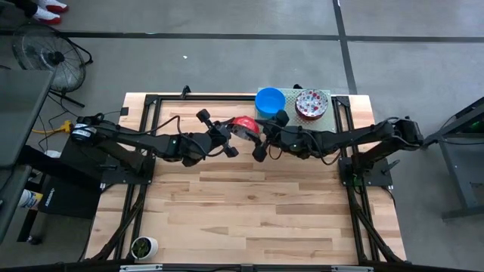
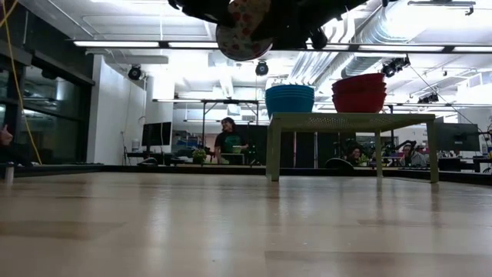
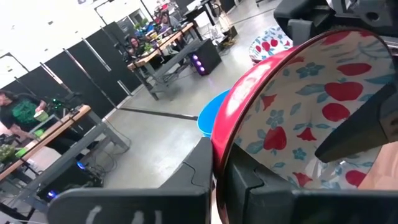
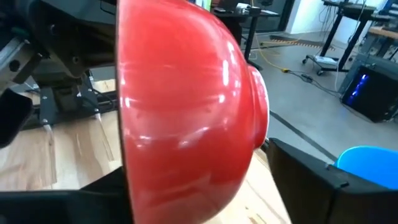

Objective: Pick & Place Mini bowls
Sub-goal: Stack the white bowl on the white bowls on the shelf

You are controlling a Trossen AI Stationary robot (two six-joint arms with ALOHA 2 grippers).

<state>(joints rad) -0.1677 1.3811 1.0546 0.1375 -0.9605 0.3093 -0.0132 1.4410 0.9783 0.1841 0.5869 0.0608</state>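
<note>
Wooden worktop (image 1: 249,204) fills my overhead feed, almost bare, and my low camera shows an open-plan office beyond it at table height. From the left, my left pincer (image 1: 227,140) is closed on the rim of a floral bowl (image 1: 244,126), red outside and white with red and blue flowers inside; the bowl is held tilted, clear of the worktop, and my left wrist camera shows the rim pinched between the fingers (image 3: 205,168). Just past the bowl on its far side, my right pincer (image 1: 265,140) stands with its jaws wide, one finger on each side of the red shell in its own wrist feed, apparently not pressing on it. I judge this to be a handover in mid-air, not yet completed.

Beyond the right pincer, toward the worktop's far edge, a green stand (image 1: 330,94) carries a stack of blue bowls (image 1: 270,100) and, beside it, a stack of floral bowls (image 1: 310,104). No bowl is left on the open worktop, so I reckon the task is near its end: the last bowl is in transit to the stand, and the others are already stacked there.
</note>
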